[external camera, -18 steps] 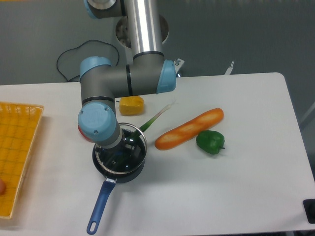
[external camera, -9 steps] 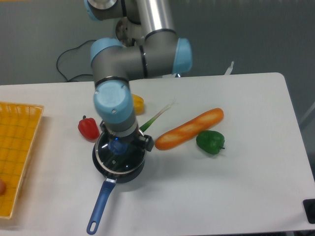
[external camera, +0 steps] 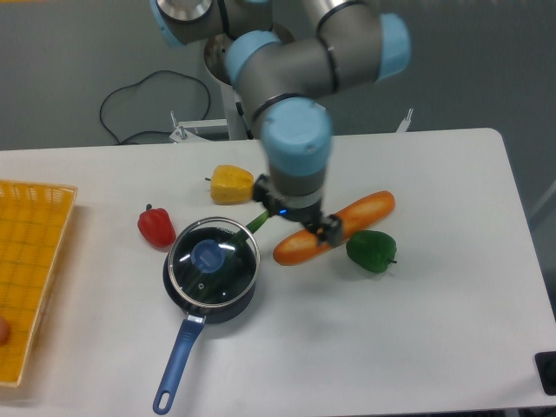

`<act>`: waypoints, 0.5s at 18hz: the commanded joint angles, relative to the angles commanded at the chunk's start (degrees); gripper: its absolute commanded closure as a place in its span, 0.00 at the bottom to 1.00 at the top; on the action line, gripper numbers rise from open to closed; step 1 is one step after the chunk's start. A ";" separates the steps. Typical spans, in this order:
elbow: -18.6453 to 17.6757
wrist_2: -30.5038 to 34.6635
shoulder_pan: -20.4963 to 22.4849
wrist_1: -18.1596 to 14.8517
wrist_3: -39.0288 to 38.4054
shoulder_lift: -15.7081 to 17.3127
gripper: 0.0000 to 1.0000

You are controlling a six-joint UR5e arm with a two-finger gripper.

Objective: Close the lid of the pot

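Now pot lid [external camera: 212, 259] seated on pot [external camera: 187, 334]; hand hidden.

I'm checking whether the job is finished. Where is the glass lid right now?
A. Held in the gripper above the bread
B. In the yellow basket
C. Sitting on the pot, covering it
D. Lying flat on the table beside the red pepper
C. The pot lid with its blue knob sits centred on the pot, its rim matching the pot's edge, while the arm is off to the right over the baguette.
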 joint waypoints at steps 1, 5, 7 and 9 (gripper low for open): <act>-0.09 0.17 1.93 0.09 2.72 -0.09 0.00; -1.84 2.37 7.92 0.70 12.93 0.17 0.00; -1.93 2.46 10.38 0.53 16.71 1.31 0.00; -2.11 2.46 11.36 0.53 19.18 1.58 0.00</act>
